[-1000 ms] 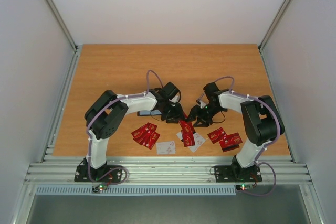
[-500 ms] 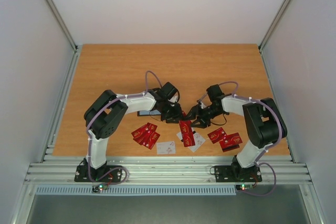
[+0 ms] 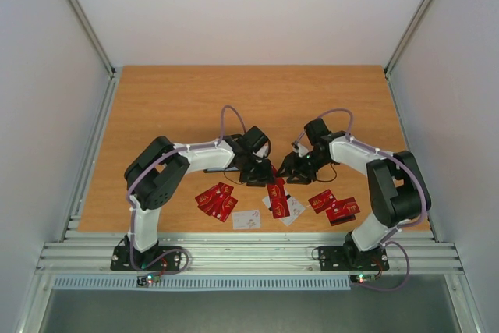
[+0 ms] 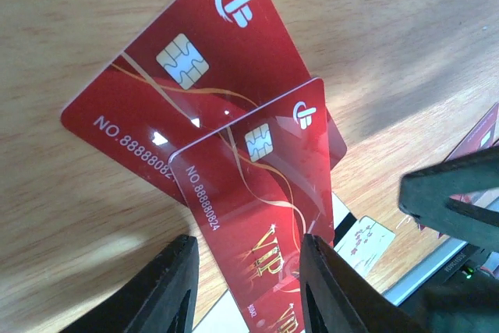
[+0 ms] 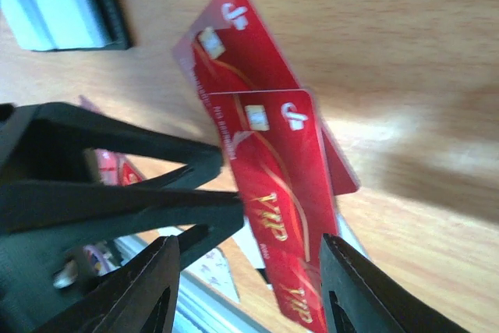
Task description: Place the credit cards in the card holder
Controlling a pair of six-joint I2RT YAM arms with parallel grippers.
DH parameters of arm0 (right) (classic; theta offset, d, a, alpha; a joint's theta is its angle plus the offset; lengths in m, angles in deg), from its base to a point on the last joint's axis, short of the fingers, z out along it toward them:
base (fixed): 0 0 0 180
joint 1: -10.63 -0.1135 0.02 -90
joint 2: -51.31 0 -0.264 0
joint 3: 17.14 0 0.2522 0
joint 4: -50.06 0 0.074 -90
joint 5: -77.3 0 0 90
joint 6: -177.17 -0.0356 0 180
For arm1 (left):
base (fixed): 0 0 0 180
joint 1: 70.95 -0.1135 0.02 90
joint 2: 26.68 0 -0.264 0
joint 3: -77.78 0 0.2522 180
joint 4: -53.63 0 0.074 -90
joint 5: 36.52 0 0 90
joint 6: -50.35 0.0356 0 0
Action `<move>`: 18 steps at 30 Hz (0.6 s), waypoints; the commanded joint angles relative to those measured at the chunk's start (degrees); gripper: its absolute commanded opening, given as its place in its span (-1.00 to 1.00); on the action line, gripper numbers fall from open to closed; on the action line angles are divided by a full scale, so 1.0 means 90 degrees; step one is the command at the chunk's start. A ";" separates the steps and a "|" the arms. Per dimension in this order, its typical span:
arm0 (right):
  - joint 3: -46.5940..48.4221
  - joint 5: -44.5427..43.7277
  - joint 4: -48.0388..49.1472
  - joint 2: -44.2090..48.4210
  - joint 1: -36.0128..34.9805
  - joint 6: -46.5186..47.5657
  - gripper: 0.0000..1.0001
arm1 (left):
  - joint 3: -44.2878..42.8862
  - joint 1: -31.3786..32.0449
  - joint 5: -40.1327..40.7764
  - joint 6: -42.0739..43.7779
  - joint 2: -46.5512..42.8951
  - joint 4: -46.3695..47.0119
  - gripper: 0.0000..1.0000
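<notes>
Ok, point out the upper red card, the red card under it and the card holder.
upper red card (image 4: 257, 208): left wrist view, its face below the chip.
red card under it (image 4: 234, 60): left wrist view, its face right of the chip.
card holder (image 5: 47, 5): right wrist view, its grey inner side.

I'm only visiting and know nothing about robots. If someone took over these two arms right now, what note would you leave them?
Left gripper: open, straddling the top red VIP card, not gripping it.
Right gripper: open, over that same card from the opposite side.
Card holder: on the table near the left arm.
Other credit cards: loose along the near edge.
Done: no card visibly in the holder.
Left: pick up and insert every card.
</notes>
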 commanded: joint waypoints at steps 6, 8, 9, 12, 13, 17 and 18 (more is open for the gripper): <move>-0.0068 -0.0071 0.0358 -0.0536 -0.0109 0.0092 -0.01 | -0.0171 0.0029 -0.0065 0.0020 0.0385 -0.0018 -0.22; -0.0155 0.0046 0.0535 -0.0646 -0.0185 -0.0011 -0.02 | -0.0189 0.0030 -0.0168 -0.0017 0.0457 0.0040 -0.22; -0.0211 0.0108 0.0701 -0.0703 -0.0217 -0.0049 -0.02 | -0.0199 0.0027 -0.0216 -0.0030 0.0496 0.0061 -0.23; -0.0349 0.0347 0.1072 -0.0869 -0.0331 -0.0423 -0.03 | -0.0205 0.0027 -0.0320 -0.0059 0.0553 0.0129 -0.23; -0.0372 0.0448 0.1168 -0.0920 -0.0384 -0.0489 -0.04 | -0.0195 0.0033 -0.0349 -0.0068 0.0549 0.0155 -0.23; -0.0462 0.0779 0.1507 -0.0925 -0.0578 -0.0788 -0.05 | -0.0113 0.0030 -0.0548 -0.0065 0.0523 0.0285 -0.24; -0.0496 0.0866 0.1596 -0.0870 -0.0603 -0.0895 -0.05 | -0.0089 0.0027 -0.0583 -0.0053 0.0499 0.0313 -0.24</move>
